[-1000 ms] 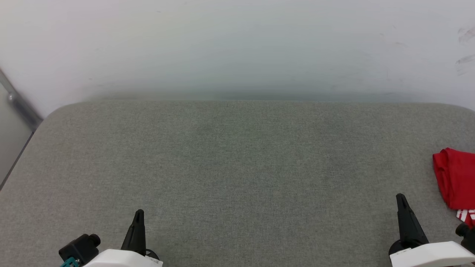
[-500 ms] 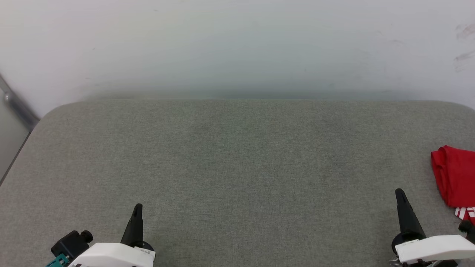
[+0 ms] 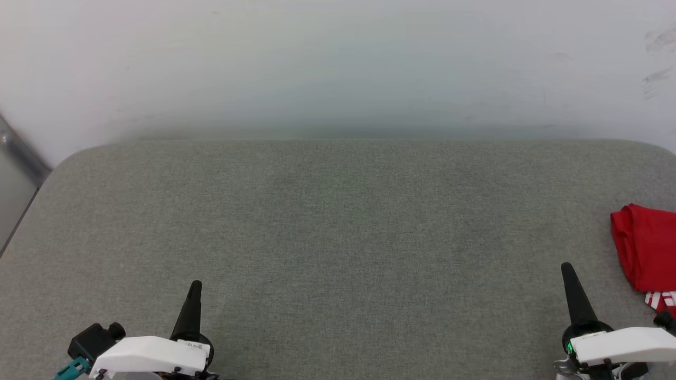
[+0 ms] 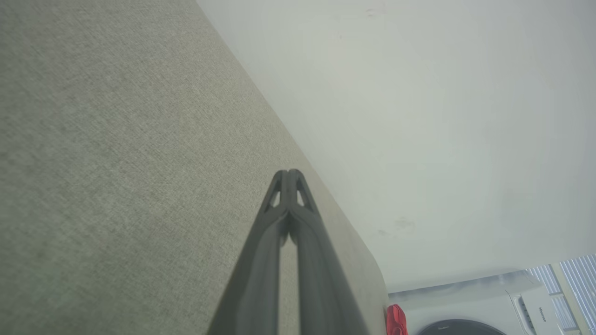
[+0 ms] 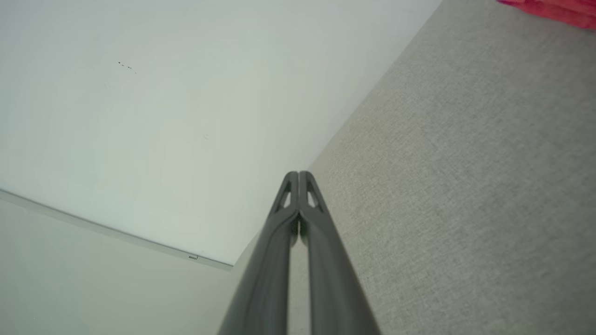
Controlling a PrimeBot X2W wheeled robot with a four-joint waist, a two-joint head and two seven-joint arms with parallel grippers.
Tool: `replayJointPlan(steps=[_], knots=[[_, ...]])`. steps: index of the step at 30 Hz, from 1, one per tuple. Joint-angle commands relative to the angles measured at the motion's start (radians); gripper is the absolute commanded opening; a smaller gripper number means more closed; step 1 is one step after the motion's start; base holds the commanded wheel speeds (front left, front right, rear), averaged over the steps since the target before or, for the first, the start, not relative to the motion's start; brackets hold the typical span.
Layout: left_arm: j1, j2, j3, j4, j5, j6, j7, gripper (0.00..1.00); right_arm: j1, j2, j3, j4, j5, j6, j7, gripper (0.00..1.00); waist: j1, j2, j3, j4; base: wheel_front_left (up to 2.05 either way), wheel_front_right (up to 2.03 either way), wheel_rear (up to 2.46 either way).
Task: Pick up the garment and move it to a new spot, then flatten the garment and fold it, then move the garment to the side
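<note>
**Early or late: the scene fits both**

The grey padded table point(image 3: 338, 237) spreads wide before me. The red jersey point(image 3: 647, 245) lies bunched at three o'clock, cut off by the head view's edge, with a strip of red-and-white trim point(image 3: 660, 300) at its near end. I judge that this placing fits two stages: a heap due to be picked up, or a folded piece put to the side. I cannot tell how neatly it is folded, so I name no next move. My right gripper point(image 3: 567, 269) rests at five o'clock, near the jersey but apart from it, and my left gripper point(image 3: 194, 287) at seven. Both have fingers pressed together, holding nothing.
</note>
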Motion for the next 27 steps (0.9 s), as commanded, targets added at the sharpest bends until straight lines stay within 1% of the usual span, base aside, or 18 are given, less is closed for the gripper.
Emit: replayJointPlan(steps=[1,13,27], knots=[[-0.024,0.006,0.007,-0.005,-0.033,-0.007,0.007,0.00,-0.031,0.002,-0.004,-0.005,0.033,0.000,0.008,0.00,0.0000,0.0000,0.001,-0.001,0.00,0.00,0.00],[-0.046,0.006,0.022,0.009,-0.158,-0.023,0.039,0.00,-0.050,0.002,-0.007,0.011,0.156,0.000,0.039,0.00,0.0000,0.0000,0.006,-0.008,0.00,0.00,0.00],[-0.067,0.005,0.038,0.022,-0.278,-0.035,0.071,0.00,-0.068,0.003,-0.011,0.025,0.275,0.000,0.069,0.00,0.0000,0.0000,0.011,-0.015,0.00,0.00,0.00]])
